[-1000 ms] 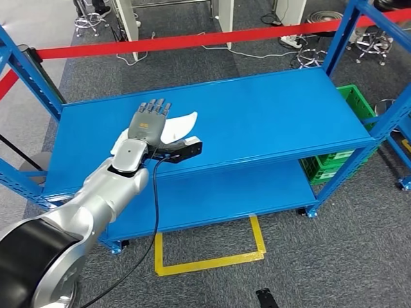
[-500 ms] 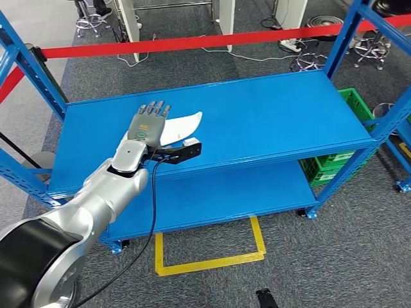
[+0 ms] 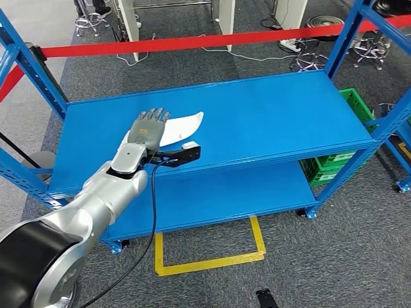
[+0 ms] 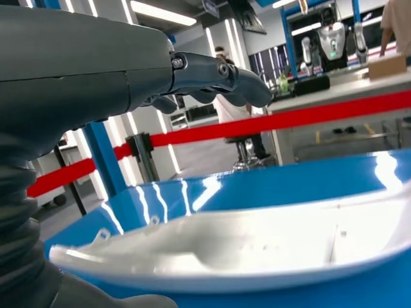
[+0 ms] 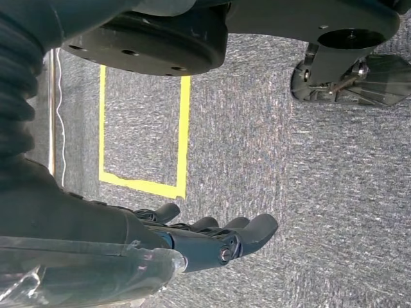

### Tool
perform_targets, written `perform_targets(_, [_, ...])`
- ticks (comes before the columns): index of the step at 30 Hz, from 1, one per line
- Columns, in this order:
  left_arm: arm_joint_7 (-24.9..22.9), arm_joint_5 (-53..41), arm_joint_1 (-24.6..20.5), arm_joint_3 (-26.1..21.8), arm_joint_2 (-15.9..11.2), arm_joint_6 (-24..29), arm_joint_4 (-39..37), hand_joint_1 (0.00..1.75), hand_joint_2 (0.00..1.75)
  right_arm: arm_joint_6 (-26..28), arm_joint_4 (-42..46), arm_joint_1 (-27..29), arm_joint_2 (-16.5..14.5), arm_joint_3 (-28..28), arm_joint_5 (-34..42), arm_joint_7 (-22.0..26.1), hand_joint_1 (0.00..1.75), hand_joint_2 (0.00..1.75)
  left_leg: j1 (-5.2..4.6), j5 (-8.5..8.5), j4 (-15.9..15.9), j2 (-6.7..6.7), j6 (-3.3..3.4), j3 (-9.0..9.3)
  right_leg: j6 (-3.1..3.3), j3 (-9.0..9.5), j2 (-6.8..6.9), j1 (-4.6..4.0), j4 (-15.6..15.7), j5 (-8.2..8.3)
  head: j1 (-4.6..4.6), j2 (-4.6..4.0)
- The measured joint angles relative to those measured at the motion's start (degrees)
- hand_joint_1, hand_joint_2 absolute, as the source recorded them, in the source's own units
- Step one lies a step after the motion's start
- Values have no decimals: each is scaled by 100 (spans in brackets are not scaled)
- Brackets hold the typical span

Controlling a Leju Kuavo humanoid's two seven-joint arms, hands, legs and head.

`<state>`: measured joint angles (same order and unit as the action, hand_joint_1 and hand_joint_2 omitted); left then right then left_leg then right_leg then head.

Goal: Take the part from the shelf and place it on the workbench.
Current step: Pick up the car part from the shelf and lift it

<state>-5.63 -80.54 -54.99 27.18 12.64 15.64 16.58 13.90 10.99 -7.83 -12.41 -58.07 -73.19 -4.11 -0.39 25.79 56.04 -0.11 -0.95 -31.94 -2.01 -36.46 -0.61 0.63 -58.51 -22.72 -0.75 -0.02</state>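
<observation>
One white part (image 3: 182,126) lies flat on the top deck of the blue shelf (image 3: 271,109), toward the deck's left half and near its front edge. Left hand (image 3: 146,127) hangs palm-down over the part's left end, fingers (image 3: 154,115) stretched forward and spread — nothing gripped. Left wrist view: the part (image 4: 252,240) is a long, shallow white moulding lying on the glossy deck, with the fingers (image 4: 220,74) held above it, a gap between; whether the thumb low in that view touches the part cannot be told. Black wrist camera (image 3: 182,154) juts out beside the hand, over the shelf's front edge. Right hand (image 5: 213,237) hangs over grey carpet beside yellow floor tape (image 5: 182,138) — fingers straight, loosely together, holding nothing. Red barrier tape (image 3: 194,41) runs behind the shelf; green crate (image 3: 339,163) sits under its right end.
</observation>
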Motion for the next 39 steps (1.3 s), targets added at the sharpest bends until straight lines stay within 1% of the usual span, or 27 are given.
perform_targets(7, [-99, 81, 195, -90, -73, -194, -20, 0, 175, -1, 0, -3, 0, 0, -49, -8, 0, 175, 0, 0, 0, 0, 0, 0, 0, 1, 0, 0, 1, 0, -1, 0])
perform_targets(14, [-327, 183, 463, -237, -274, -409, -60, 0, 175, -14, 0, -32, 0, 14, -212, -86, 0, 175, 0, 0, 0, -2, 1, 0, 0, 4, 3, 0, 0, -1, 0, 0])
perform_targets(21, [-427, 200, 528, -355, -422, -483, -83, 0, 175, -15, 0, -43, 0, 17, -236, -103, 0, 175, 0, 4, 0, -7, 6, 28, -2, 38, 9, 0, 2, -5, -1, 0])
perform_targets(22, [-431, 205, 533, -358, -434, -487, -84, 8, 175, -15, 0, -43, 0, 17, -237, -104, 0, 175, 0, 4, 0, -7, 7, 32, -2, 43, 9, 0, 2, -6, -1, 0])
perform_targets(25, [-475, 236, 543, -387, -458, -499, -85, 139, 175, -15, 0, -43, 0, 17, -244, -109, 0, 175, 0, 5, 0, -7, 8, 42, -3, 55, 10, 0, 3, -5, 0, 0])
perform_targets(26, [-502, 245, 549, -405, -463, -495, -85, 175, 175, -15, 0, -43, 0, 17, -247, -109, 0, 175, 0, 4, 0, -8, 8, 47, -3, 60, 12, 0, 3, -5, 1, 0])
perform_targets(31, [-623, 252, 648, -494, -497, -416, -100, 175, 175, -15, 0, -43, 0, 17, -258, -109, 0, 175, 0, 3, 0, -9, 6, 59, -2, 71, 7, 0, 3, -2, 0, 0])
perform_targets(39, [-632, 211, 707, -514, -556, -345, -133, 175, 175, -15, 0, -42, 0, 17, -264, -121, 0, 175, -1, -6, 0, -10, 14, 58, 0, 69, 12, -1, 3, 0, 0, 0])
